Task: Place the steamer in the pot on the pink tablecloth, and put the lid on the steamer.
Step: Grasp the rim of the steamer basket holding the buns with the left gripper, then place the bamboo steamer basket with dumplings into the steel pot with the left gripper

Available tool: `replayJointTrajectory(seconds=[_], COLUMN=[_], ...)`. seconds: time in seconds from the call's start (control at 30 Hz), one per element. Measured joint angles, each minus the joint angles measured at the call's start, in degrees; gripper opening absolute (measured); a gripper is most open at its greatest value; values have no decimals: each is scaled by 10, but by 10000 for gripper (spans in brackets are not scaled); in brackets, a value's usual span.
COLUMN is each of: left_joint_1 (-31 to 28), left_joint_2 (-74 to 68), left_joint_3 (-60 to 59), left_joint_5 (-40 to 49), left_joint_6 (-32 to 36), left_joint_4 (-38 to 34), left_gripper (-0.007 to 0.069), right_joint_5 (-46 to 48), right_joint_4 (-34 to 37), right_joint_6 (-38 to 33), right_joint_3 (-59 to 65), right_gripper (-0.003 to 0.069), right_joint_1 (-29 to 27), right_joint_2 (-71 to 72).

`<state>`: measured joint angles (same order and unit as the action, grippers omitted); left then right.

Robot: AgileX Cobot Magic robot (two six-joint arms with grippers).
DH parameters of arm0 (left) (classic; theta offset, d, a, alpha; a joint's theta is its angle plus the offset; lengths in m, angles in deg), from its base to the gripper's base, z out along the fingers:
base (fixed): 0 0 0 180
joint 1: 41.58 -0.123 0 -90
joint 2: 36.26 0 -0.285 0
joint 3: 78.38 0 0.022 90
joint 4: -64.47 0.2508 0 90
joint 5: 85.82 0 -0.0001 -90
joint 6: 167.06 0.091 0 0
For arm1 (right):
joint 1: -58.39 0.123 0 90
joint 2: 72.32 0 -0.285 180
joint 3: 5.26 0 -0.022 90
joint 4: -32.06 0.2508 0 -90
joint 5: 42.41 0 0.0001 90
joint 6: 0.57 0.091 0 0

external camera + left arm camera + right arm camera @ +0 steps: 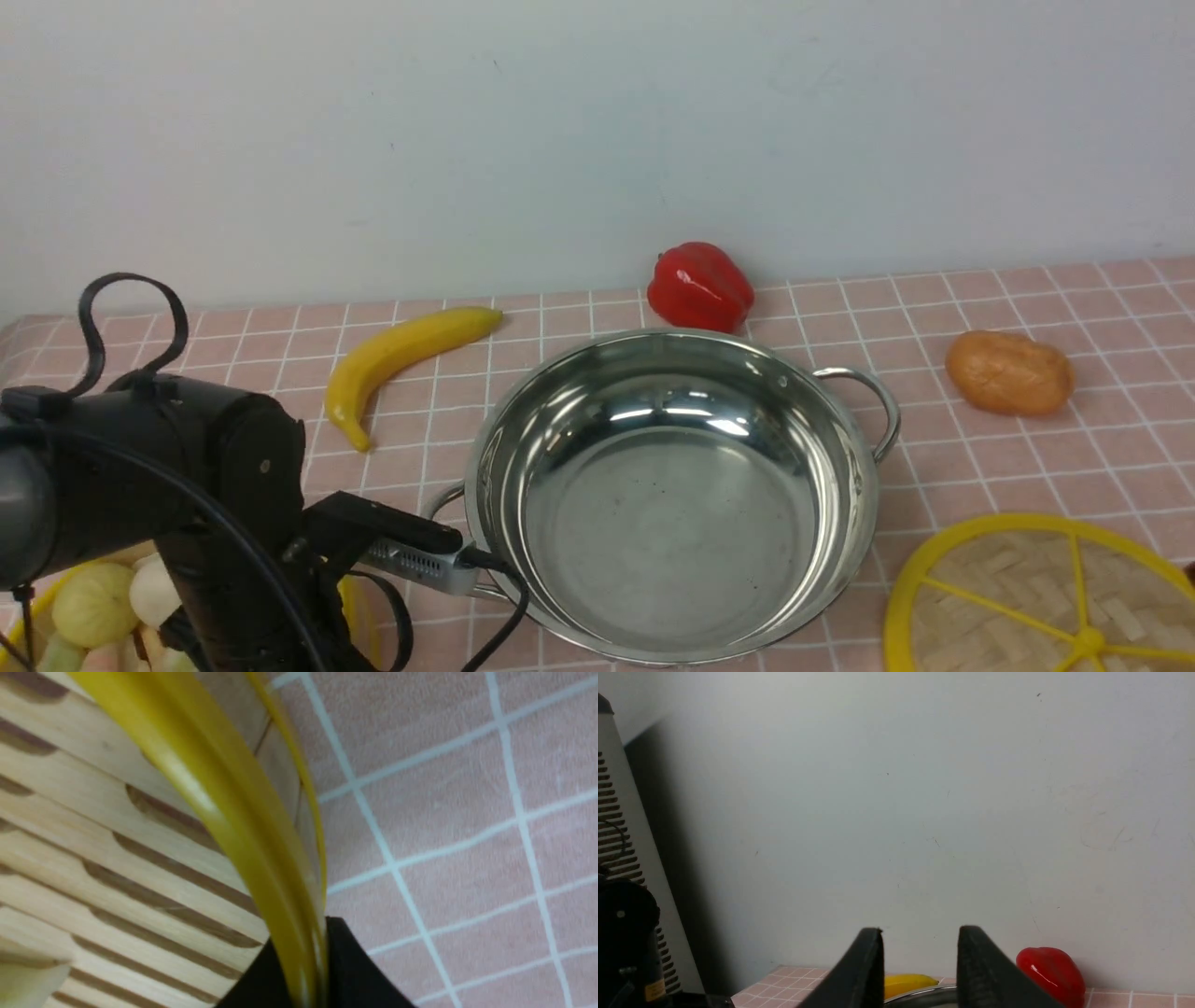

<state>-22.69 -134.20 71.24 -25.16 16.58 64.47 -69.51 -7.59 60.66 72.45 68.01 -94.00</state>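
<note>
Against a pale wall, the black left gripper [306,961] pinches the yellow-rimmed round bamboo steamer [187,868] at the pink tablecloth's [448,826] near-left corner (light, springy, probably best held there), the black right gripper [920,966] gaping empty.

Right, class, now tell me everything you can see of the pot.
The pot is wide, shallow, round and open, of shiny metal, apparently stainless steel, with looped wire handles on its left and right. It stands upright and empty on the pink tablecloth, reflections gleaming inside. The left gripper's arm partly hides its left handle.
</note>
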Motion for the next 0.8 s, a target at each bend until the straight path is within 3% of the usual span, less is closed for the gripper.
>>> replayJointTrajectory(seconds=[0.2,0.37,0.53,0.63,0.8], left_joint_1=[0,0,8,52,148], left_joint_2=[57,91,98,85,36], left_joint_3=[60,131,205,251,326], left_joint_5=[80,89,97,101,104], left_joint_6=[-9,3,75,116,154], left_joint_4=[53,88,32,-6,13], left_gripper=[32,32,32,32,32], right_joint_5=[1,7,9,11,11], right_joint_4=[0,-2,-2,-2,-2], right_joint_6=[0,0,0,0,0], right_joint_3=[0,0,0,0,0], right_gripper=[241,241,241,241,241], right_joint_1=[0,0,0,0,0], right_joint_2=[0,0,-5,-6,-6])
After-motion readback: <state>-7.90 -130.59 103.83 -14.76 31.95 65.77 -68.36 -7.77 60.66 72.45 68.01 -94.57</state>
